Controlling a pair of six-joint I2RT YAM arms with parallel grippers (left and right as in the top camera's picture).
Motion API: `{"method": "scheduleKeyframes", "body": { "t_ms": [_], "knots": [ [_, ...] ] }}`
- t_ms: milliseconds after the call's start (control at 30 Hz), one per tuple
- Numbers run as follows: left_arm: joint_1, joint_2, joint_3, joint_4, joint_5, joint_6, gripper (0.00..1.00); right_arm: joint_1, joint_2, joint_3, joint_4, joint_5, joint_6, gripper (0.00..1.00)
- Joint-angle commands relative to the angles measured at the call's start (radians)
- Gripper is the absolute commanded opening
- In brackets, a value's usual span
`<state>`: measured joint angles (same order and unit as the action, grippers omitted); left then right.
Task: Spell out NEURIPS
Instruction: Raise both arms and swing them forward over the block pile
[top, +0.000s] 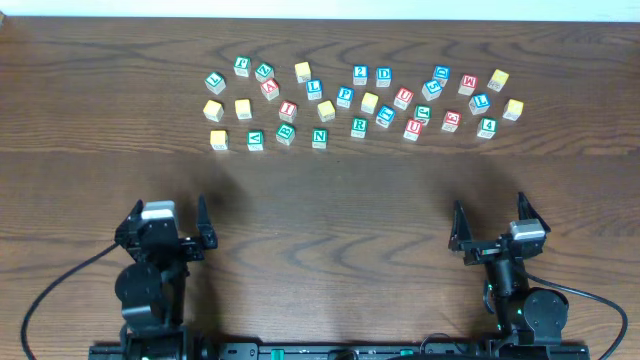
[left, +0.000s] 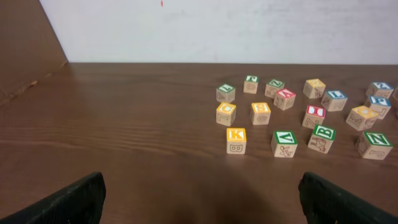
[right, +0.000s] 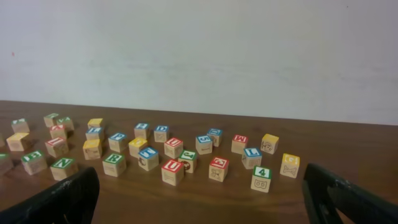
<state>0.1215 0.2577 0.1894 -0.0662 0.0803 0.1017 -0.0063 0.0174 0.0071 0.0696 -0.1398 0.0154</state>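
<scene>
Light-wood letter cubes lie scattered across the far half of the table. In the overhead view I read a green N (top: 319, 138), green R (top: 359, 127), red U (top: 412, 129), a second red U (top: 403, 97), red I (top: 288, 110) and blue P (top: 345, 96). I cannot pick out E or S. The right wrist view shows the U (right: 173, 169), R (right: 114, 162) and N (right: 62, 166). The left wrist view shows the N (left: 375, 144) and I (left: 315, 114). My left gripper (top: 168, 225) (left: 199, 205) and right gripper (top: 490, 235) (right: 202, 202) are open, empty and near the front edge, well short of the cubes.
Other cubes are mixed in: green L (top: 215, 81), blue 2 (top: 360, 74), blue D (top: 384, 76), green 4 (top: 487, 127), yellow K (left: 236, 139), green A (left: 284, 142), green B (left: 323, 135). Bare wood table (top: 320, 220) lies between grippers and cubes. A white wall stands behind.
</scene>
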Motion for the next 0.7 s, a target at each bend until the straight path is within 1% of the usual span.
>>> {"method": "scheduleKeyframes", "body": {
  "t_ms": [0, 200, 367, 500, 600, 667],
  "knots": [
    [-0.005, 0.069, 0.074, 0.000, 0.010, -0.008, 0.98, -0.003, -0.004, 0.026, 0.002, -0.013, 0.013, 0.99],
    [-0.005, 0.202, 0.168, -0.001, 0.026, -0.008, 0.98, -0.003, 0.000, 0.067, 0.002, -0.014, 0.014, 0.99],
    [-0.005, 0.307, 0.246, -0.008, 0.066, -0.008, 0.98, -0.003, 0.047, 0.147, -0.008, -0.017, 0.014, 0.99],
    [-0.005, 0.380, 0.308, -0.008, 0.070, -0.008, 0.97, -0.003, 0.151, 0.237, -0.009, -0.017, 0.014, 0.99],
    [-0.005, 0.423, 0.357, -0.011, 0.070, -0.008, 0.98, -0.003, 0.263, 0.323, -0.010, -0.026, 0.014, 0.99],
    [-0.005, 0.451, 0.404, -0.039, 0.070, -0.008, 0.98, -0.003, 0.351, 0.397, -0.020, -0.033, 0.015, 0.99]
  ]
}}
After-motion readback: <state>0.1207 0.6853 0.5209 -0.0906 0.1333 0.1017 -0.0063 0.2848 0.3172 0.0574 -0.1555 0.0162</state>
